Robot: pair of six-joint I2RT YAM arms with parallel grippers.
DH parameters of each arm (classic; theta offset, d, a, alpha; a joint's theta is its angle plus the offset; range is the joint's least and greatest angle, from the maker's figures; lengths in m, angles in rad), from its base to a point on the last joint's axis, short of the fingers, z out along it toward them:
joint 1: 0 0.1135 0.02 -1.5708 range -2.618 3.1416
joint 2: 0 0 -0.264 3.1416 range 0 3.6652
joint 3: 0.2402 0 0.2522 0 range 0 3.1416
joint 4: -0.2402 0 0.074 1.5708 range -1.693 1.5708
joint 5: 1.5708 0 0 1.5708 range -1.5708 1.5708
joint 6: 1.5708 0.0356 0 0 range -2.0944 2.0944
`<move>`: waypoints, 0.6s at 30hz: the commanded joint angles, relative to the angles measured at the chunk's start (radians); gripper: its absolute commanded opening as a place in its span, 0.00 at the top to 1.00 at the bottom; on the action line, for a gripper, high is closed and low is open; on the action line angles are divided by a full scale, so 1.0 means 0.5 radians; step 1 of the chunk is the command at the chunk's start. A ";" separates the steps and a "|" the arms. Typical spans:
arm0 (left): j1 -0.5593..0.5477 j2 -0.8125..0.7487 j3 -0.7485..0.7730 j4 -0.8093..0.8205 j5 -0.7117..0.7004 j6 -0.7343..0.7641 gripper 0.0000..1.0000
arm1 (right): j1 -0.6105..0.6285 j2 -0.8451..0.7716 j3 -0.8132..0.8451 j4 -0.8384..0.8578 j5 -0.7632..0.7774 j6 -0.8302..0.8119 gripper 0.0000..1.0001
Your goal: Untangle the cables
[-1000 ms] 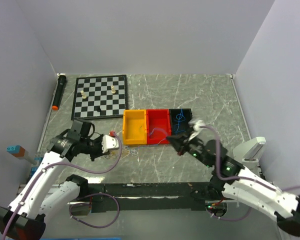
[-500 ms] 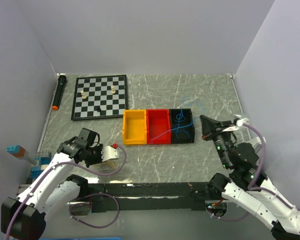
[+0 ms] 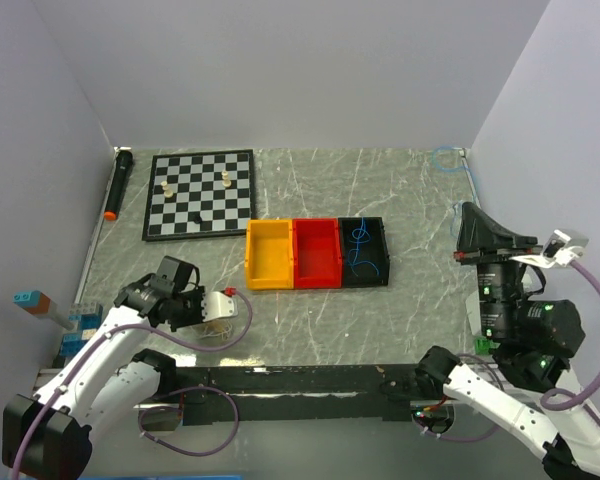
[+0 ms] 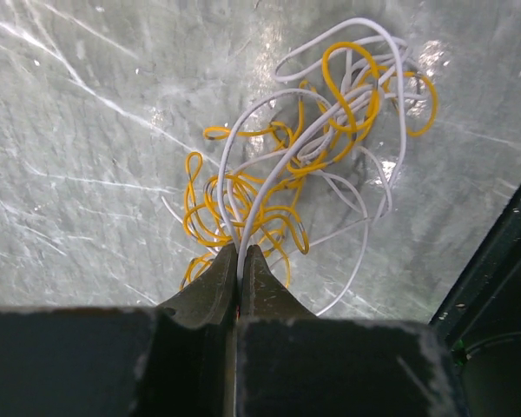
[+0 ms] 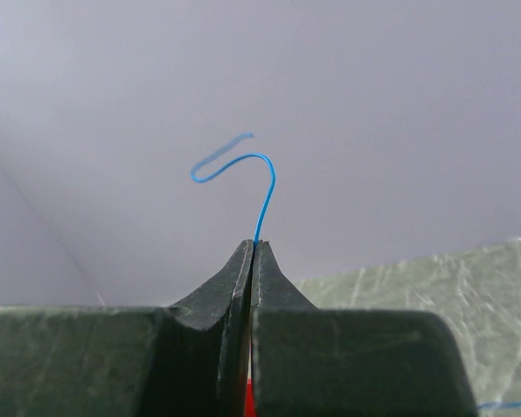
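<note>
From above, the left end effector (image 3: 218, 308) hangs low over the marble bench (image 3: 380, 320) in the lower left of the frame, over a faint pale tangle too fine to sort out there. The right end effector (image 3: 464, 210) is raised at the right edge, tip pointing toward the upper right corner, where a thin blue loop shows. A yellow tray (image 3: 270, 256), a red tray (image 3: 317, 252) and a black tray (image 3: 378, 236) sit side by side in the centre, with curly blue wire lying in the black one. Whether that wire and the loop are one piece cannot be told. A chessboard (image 3: 200, 193) lies at upper left.

In the left wrist view, the left end effector (image 4: 239, 261) is pinched together at the bottom centre on a strand of the white cable (image 4: 269, 169). This loops up toward the upper right, interwoven with the yellow cable (image 4: 347, 65). Both rest on the bench.

In the right wrist view, the right end effector (image 5: 250, 254) is clamped tight on the blue cable (image 5: 266, 187). The cable rises from the tip and hooks left against the pale wall (image 5: 399, 104), off the bench.
</note>
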 commanded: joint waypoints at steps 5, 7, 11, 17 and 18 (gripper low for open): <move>0.004 0.031 0.311 -0.064 0.347 -0.193 0.99 | -0.010 0.275 0.134 0.101 -0.116 -0.130 1.00; 0.004 0.034 0.382 -0.098 0.437 -0.226 0.99 | -0.010 0.327 0.132 0.152 -0.122 -0.176 1.00; 0.004 0.031 0.501 -0.144 0.559 -0.294 0.99 | -0.016 0.446 0.131 0.260 -0.119 -0.222 1.00; 0.007 -0.021 0.600 -0.202 0.698 -0.297 0.99 | -0.071 0.643 0.135 0.383 -0.220 -0.213 1.00; 0.004 -0.028 0.603 -0.208 0.707 -0.297 0.99 | -0.092 0.677 0.141 0.392 -0.238 -0.207 1.00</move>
